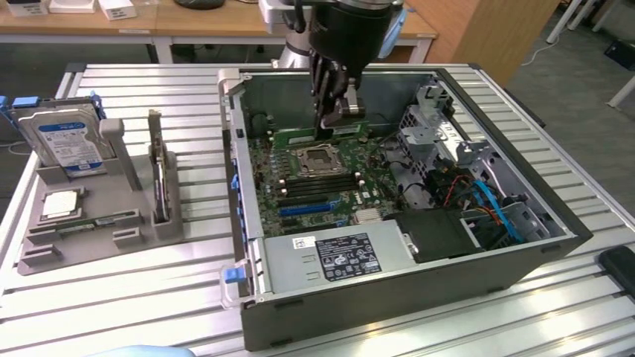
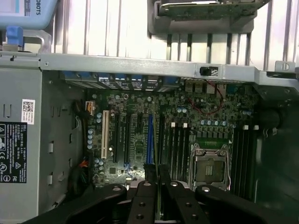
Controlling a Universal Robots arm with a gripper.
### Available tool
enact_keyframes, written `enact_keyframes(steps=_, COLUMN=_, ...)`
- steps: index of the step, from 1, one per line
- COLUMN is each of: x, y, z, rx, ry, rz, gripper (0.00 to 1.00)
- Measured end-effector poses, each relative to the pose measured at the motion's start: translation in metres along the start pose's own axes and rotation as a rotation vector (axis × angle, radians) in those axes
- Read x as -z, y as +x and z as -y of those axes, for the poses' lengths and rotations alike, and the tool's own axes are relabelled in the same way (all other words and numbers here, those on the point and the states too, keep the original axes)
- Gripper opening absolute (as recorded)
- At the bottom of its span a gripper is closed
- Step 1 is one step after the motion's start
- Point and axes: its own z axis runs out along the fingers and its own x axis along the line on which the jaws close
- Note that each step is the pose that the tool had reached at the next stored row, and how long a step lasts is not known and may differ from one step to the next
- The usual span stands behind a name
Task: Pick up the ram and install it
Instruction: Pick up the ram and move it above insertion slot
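Table (image 1: 149,312): slatted metal; carries the two main items below. Computer case (image 1: 397,312): lies on its side toward the exterior view's right, panel off, interior exposed. Grey holder tray (image 1: 89,256): sits at the exterior view's left, just beside the case; holds a blue-labelled hard drive (image 1: 65,141) upright and a dark expansion card (image 1: 157,167) on edge, both apart from the arm. Power supply (image 1: 337,256): fitted at the near end of the case. Motherboard (image 1: 297,167): fitted on the case floor, with processor socket (image 1: 317,158) near centre and black memory slots (image 1: 315,184) just beside the socket, apparently unfilled. Gripper (image 2: 158,173): hangs in the case opening, above the board and well clear of it, roughly over the socket and slots. Fingers (image 2: 148,179): drawn almost together, narrow gap only, apparently pinching a thin strip on edge. Ram (image 1: 297,136): judged to be that strip; appears in the exterior view as a narrow green stick lying level beneath the fingertips, apart from the board and from every slot. Progress, as a judgement: pick-up done, carry to the case done or nearly so; lowering into a slot and seating not yet done.
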Motion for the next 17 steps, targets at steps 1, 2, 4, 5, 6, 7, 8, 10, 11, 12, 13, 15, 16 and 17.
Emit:
enact_keyframes(steps=1, x=0.0000, y=-0.0004, z=0.0006, rx=-0.005, ry=0.0002, rz=0.0002, gripper=0.13)
enact_keyframes(steps=2, x=0.0000, y=-0.0008, z=0.0010, rx=-0.011, ry=0.0004, rz=0.0003, gripper=0.13)
enact_keyframes(steps=4, x=0.0000, y=-0.0015, z=0.0019, rx=-0.023, ry=0.0009, rz=0.0008, gripper=0.13)
enact_keyframes(steps=5, x=0.0000, y=-0.0019, z=0.0024, rx=-0.029, ry=0.0011, rz=0.0010, gripper=0.13)
enact_keyframes(steps=6, x=0.0000, y=-0.0023, z=0.0029, rx=-0.035, ry=0.0013, rz=0.0012, gripper=0.13)
enact_keyframes(steps=7, x=0.0000, y=-0.0027, z=0.0034, rx=-0.040, ry=0.0016, rz=0.0014, gripper=0.13)
enact_keyframes(steps=8, x=0.0000, y=-0.0031, z=0.0039, rx=-0.045, ry=0.0017, rz=0.0015, gripper=0.13)
enact_keyframes(steps=10, x=0.0000, y=-0.0039, z=0.0051, rx=-0.055, ry=0.0021, rz=0.0018, gripper=0.13)
enact_keyframes(steps=11, x=0.0000, y=-0.0043, z=0.0056, rx=-0.060, ry=0.0023, rz=0.0020, gripper=0.13)
enact_keyframes(steps=12, x=0.0000, y=-0.0047, z=0.0062, rx=-0.064, ry=0.0024, rz=0.0021, gripper=0.13)
enact_keyframes(steps=13, x=0.0001, y=-0.0052, z=0.0068, rx=-0.069, ry=0.0026, rz=0.0022, gripper=0.13)
enact_keyframes(steps=15, x=0.0000, y=-0.0065, z=0.0079, rx=-0.076, ry=0.0029, rz=0.0025, gripper=0.13)
enact_keyframes(steps=16, x=0.0000, y=-0.0078, z=0.0084, rx=-0.078, ry=0.0029, rz=0.0025, gripper=0.13)
enact_keyframes(steps=17, x=0.0000, y=-0.0094, z=0.0089, rx=-0.078, ry=0.0030, rz=0.0026, gripper=0.13)
